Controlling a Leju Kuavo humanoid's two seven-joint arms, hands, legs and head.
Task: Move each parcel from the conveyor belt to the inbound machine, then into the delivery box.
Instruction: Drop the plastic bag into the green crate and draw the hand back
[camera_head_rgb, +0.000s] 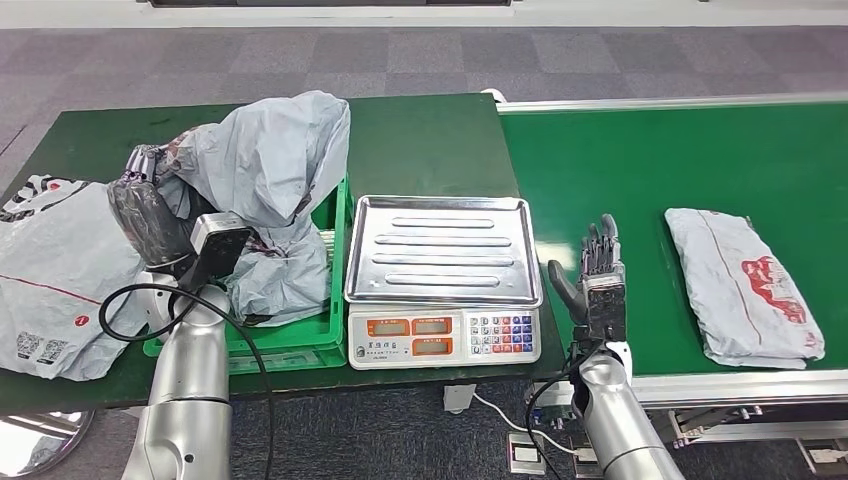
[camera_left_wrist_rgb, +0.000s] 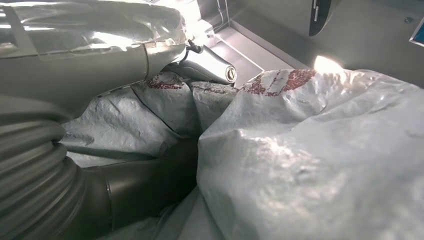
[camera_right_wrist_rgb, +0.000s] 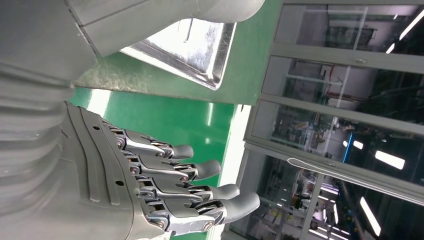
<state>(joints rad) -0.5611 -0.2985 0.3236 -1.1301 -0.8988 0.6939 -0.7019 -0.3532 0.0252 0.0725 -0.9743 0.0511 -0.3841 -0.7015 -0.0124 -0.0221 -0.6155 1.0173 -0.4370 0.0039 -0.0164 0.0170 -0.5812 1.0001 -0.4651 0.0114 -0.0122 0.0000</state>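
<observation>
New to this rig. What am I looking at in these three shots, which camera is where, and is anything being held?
It is a humanoid robot with two silver arms, sorting parcels. The wide picture is from its head, looking down; the other two come from cameras at each wrist, so they look turned.

In the middle stands a weighing scale with a bare steel tray. To the right is a green conveyor belt carrying one grey parcel. To the left is a green crate on a green table.

The left hand grips a crumpled grey bag over the crate; the left wrist view shows that plastic up close. The right hand is open, fingers straight, beside the scale, holding nothing.
</observation>
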